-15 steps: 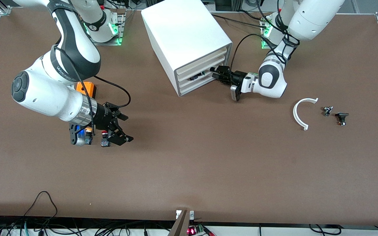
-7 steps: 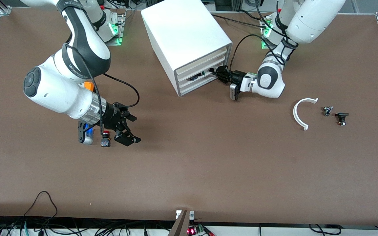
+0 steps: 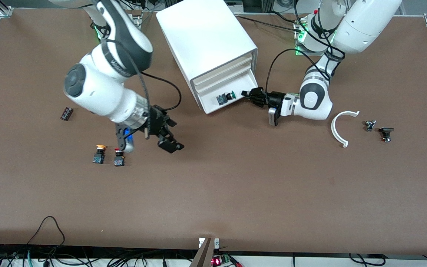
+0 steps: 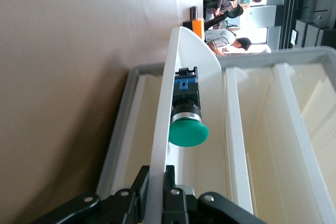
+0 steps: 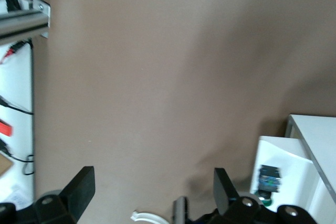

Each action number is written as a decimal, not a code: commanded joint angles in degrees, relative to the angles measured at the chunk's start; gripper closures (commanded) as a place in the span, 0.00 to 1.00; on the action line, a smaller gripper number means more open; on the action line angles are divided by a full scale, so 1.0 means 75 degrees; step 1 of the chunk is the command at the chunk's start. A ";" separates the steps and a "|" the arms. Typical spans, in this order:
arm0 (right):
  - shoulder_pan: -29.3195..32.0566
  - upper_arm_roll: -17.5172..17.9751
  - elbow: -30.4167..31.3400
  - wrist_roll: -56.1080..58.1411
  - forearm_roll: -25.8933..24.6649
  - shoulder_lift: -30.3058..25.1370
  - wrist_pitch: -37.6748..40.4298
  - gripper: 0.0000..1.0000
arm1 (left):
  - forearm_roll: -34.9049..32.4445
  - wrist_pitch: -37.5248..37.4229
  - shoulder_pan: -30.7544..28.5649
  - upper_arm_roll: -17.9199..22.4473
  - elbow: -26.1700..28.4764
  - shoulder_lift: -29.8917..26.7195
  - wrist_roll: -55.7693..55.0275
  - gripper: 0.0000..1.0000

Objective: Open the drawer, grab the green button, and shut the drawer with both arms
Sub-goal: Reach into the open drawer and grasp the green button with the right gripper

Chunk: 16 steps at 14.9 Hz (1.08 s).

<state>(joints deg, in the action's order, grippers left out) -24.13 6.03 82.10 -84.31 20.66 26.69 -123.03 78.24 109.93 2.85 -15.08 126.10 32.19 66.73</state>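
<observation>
Front view shows the white cabinet (image 3: 208, 48) standing toward the robots' bases, its lowest drawer (image 3: 232, 97) pulled out toward the camera, so the opening step looks done. The left gripper (image 3: 250, 95) has its fingers pinched shut on the drawer's front strip at the corner toward the left arm's end; the left wrist view shows them clamped on that thin white wall (image 4: 163, 129). The right gripper (image 3: 167, 133) hangs over bare table between the cabinet and the loose buttons, fingers spread wide and holding nothing. The button (image 3: 229, 96) lies on its side in the open drawer, its green cap (image 4: 188, 134) clear of both grippers. Taking it out and closing the drawer appear still to do. The orange-capped button (image 3: 99, 154) and red-capped button (image 3: 118, 157) sit nearer the camera, untouched.
</observation>
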 commanded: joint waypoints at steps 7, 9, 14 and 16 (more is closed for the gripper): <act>-0.1679 -0.0065 -0.1256 -0.2421 -0.1780 0.1491 -0.0013 0.00 | -0.0869 0.0038 -0.0111 0.0405 -0.1438 0.0677 -0.0846 1.00; -0.1926 -0.0077 -0.1244 -0.2656 -0.2084 0.1714 -0.0014 0.00 | -0.0917 0.0038 -0.0158 0.0452 -0.1462 0.0665 -0.0962 1.00; -0.2383 -0.0077 -0.1232 -0.3112 -0.2460 0.2253 -0.0270 0.00 | -0.1021 -0.0009 -0.0344 0.0499 -0.1474 0.0583 -0.0987 0.00; -0.2512 -0.0089 -0.1232 -0.3254 -0.2590 0.2452 -0.0447 0.00 | -0.1127 -0.0079 -0.0369 0.0511 -0.1497 0.0501 -0.1056 0.00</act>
<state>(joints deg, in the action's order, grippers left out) -41.63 5.91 75.09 -106.34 3.00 42.70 -125.50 72.00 110.21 0.78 -11.23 116.21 35.95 60.63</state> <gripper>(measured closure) 0.000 0.471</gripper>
